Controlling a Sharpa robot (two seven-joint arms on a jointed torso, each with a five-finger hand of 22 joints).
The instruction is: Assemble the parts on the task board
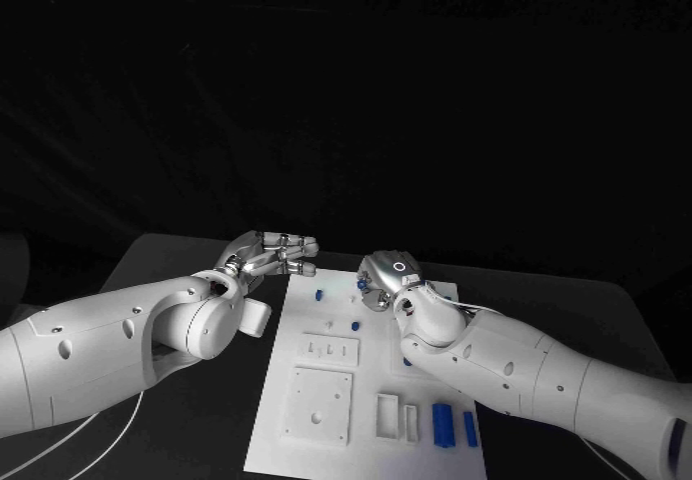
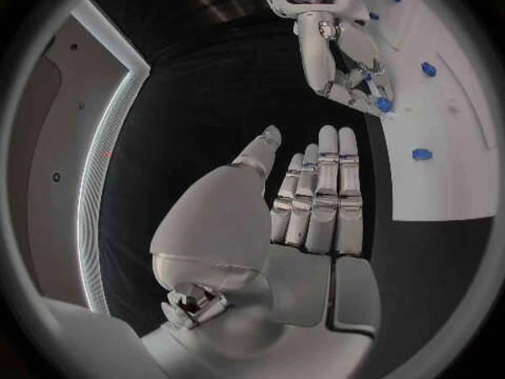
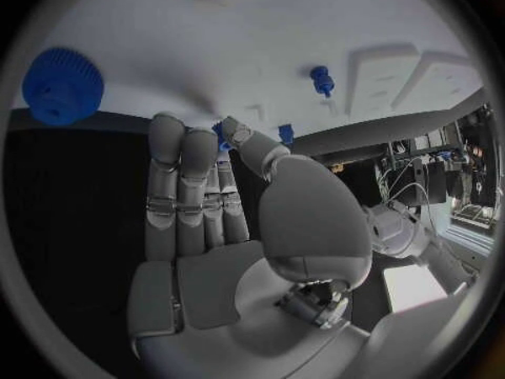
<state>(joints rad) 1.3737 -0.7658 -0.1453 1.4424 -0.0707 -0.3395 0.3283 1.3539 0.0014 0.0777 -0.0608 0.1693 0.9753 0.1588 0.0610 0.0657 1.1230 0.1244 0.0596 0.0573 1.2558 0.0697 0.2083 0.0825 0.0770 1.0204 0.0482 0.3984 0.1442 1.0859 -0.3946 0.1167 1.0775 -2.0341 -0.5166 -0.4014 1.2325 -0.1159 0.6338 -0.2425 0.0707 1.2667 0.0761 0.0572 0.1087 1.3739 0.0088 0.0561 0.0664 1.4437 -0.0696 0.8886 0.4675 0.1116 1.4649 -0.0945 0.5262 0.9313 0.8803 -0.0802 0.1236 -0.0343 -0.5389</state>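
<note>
Black table (image 1: 173, 255) carries the white task board (image 1: 310, 420), blue parts (image 1: 450, 425) parked along its near edge. Left wrist view: left robot hand (image 2: 316, 202), fingers straight and together, holds nothing, apparently waiting. Right wrist view: right robot hand (image 3: 226, 198) pinches a small blue part (image 3: 222, 132) at the board's edge, seemingly ready for fitting.
</note>
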